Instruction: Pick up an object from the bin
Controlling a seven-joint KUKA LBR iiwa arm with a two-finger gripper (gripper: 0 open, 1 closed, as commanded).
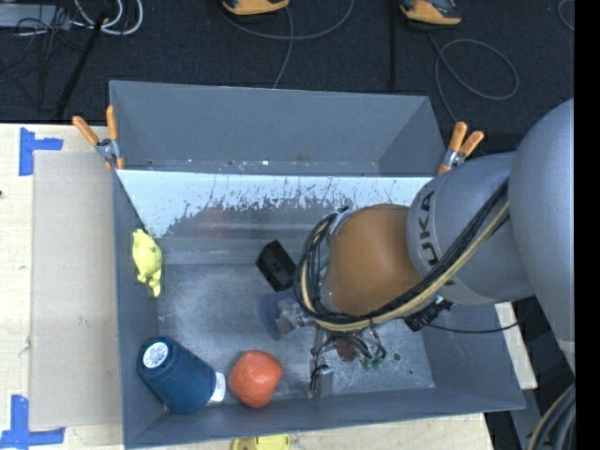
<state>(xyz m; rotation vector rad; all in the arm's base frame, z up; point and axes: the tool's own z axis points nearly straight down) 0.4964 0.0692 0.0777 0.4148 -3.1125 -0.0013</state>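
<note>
One grey metal bin (pixel 272 129). Six loose things inside: one yellow toy figure (pixel 145 261), one dark blue spool with a white end (pixel 178 375), one orange-red ball (pixel 255 378), one black block (pixel 276 263), one small grey-blue piece (pixel 281 319), one small brown-and-green item (pixel 364 352), part hidden, kind unclear. One yellow thing (pixel 258 442) outside the near rim.

yellow toy (pixel 146 261) at left, blue bottle (pixel 176 375) lying beside an orange ball (pixel 255 378), black block (pixel 276 263) near centre.
</note>
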